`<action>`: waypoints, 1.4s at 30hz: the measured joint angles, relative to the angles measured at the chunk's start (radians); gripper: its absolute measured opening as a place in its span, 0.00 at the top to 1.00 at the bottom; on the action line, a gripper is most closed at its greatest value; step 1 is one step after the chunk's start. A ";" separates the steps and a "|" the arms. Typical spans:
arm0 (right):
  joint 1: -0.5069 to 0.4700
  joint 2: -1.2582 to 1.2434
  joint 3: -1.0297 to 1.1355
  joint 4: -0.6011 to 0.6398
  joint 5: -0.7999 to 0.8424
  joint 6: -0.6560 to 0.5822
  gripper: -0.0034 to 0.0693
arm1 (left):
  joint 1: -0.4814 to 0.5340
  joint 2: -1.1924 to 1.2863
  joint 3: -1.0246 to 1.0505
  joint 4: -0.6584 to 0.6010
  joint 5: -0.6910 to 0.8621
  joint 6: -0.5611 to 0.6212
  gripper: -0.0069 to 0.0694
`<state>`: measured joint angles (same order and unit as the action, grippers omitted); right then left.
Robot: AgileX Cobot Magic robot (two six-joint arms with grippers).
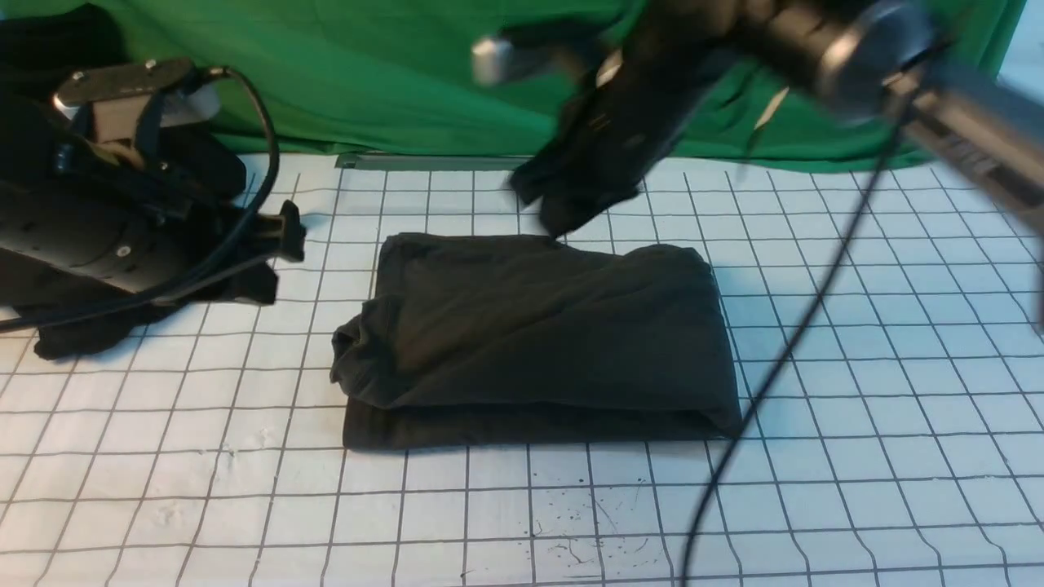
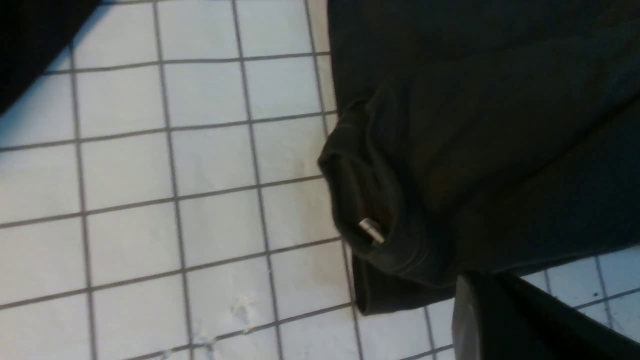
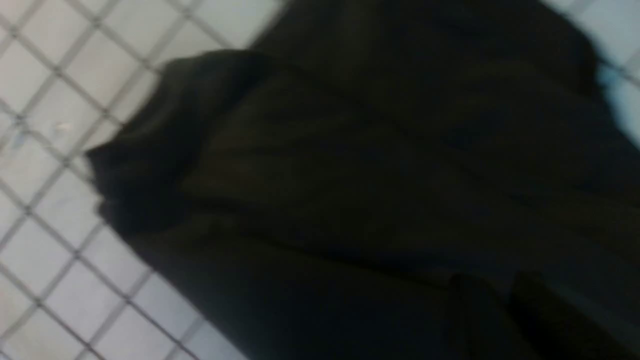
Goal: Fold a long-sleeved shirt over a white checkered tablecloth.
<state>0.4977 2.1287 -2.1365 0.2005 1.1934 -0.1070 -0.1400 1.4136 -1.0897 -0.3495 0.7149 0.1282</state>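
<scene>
The long-sleeved shirt (image 1: 530, 334) lies folded into a dark grey rectangle in the middle of the white checkered tablecloth (image 1: 856, 391). Its collar end, with a small white label (image 2: 371, 231), bulges at the left. My left gripper (image 1: 287, 232) hovers left of the shirt, apart from it, shut and empty; in the left wrist view its fingers (image 2: 500, 320) look pressed together. My right gripper (image 1: 571, 204) is blurred, just above the shirt's far edge. The right wrist view shows the shirt (image 3: 350, 175) below two dark fingertips (image 3: 467, 300); their gap is unclear.
A heap of blacker cloth (image 1: 73, 334) lies under my left arm at the left edge. A green fabric sheet (image 1: 391, 73) hangs along the back. The right arm's black cable (image 1: 783, 350) dangles past the shirt's right side. Black specks (image 1: 571, 522) mark the near tablecloth.
</scene>
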 joint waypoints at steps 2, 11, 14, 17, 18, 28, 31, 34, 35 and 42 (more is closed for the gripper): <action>-0.035 -0.042 0.059 -0.020 0.003 0.005 0.93 | 0.000 0.027 0.000 -0.080 -0.009 0.061 0.91; -0.046 -0.074 0.334 -0.016 -0.066 -0.003 0.95 | -0.074 0.325 -0.109 -0.225 -0.043 0.194 0.91; -0.042 -0.050 0.364 -0.014 -0.077 -0.004 0.96 | -0.080 0.397 -0.119 -0.158 -0.013 0.144 0.91; -0.042 -0.031 0.390 -0.039 -0.038 0.005 0.96 | -0.077 0.437 -0.115 -0.068 -0.006 0.062 0.91; -0.041 -0.028 0.406 -0.061 -0.022 0.013 0.96 | -0.075 0.444 -0.110 -0.030 -0.006 0.039 0.91; -0.041 -0.034 0.576 -0.108 -0.056 0.039 0.96 | -0.072 0.410 -0.048 0.034 -0.023 -0.021 0.91; -0.041 -0.041 0.583 -0.108 -0.042 0.039 0.96 | -0.056 0.344 -0.051 0.045 -0.044 -0.030 0.91; -0.041 -0.059 0.590 -0.113 -0.023 0.038 0.96 | -0.039 0.302 -0.082 0.045 -0.048 -0.050 0.91; -0.041 -0.082 0.595 -0.116 -0.016 0.038 0.96 | -0.021 0.289 -0.123 0.044 -0.027 -0.051 0.91; -0.041 -0.225 0.596 -0.120 -0.015 0.037 0.96 | 0.026 0.369 -0.347 0.033 0.123 -0.049 0.91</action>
<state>0.4569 1.9032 -1.5402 0.0807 1.1782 -0.0701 -0.1143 1.7822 -1.4367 -0.3166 0.8376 0.0793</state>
